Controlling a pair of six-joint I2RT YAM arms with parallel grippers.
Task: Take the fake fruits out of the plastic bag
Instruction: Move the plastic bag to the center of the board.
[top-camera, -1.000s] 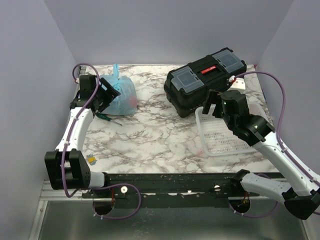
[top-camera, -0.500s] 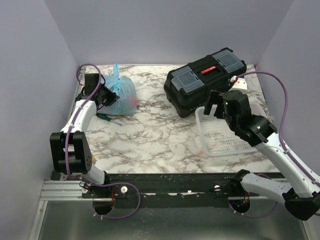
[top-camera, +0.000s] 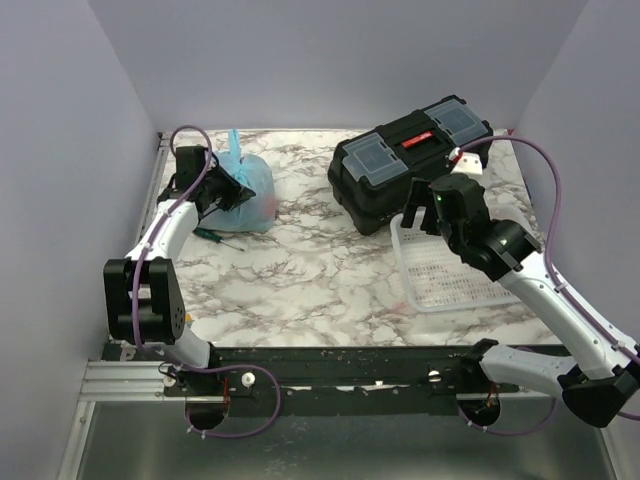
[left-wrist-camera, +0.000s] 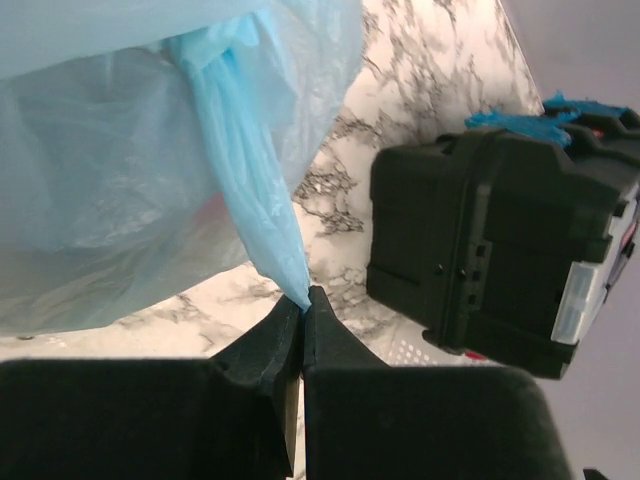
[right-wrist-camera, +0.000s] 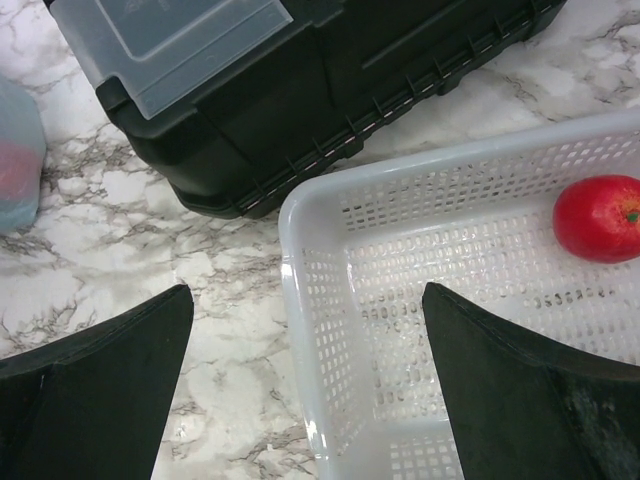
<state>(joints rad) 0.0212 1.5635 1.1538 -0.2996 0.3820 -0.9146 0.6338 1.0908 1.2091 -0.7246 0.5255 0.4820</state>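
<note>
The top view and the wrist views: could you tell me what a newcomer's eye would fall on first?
The light-blue bag at the far left, a strip of it pinched in the shut left hand. Next, the big black toolbox at far centre-right, and one red fruit lying in the white basket below the open right hand.

The left tool (left-wrist-camera: 303, 308) has reached in and pinched the plastic bag (left-wrist-camera: 120, 190).
</note>
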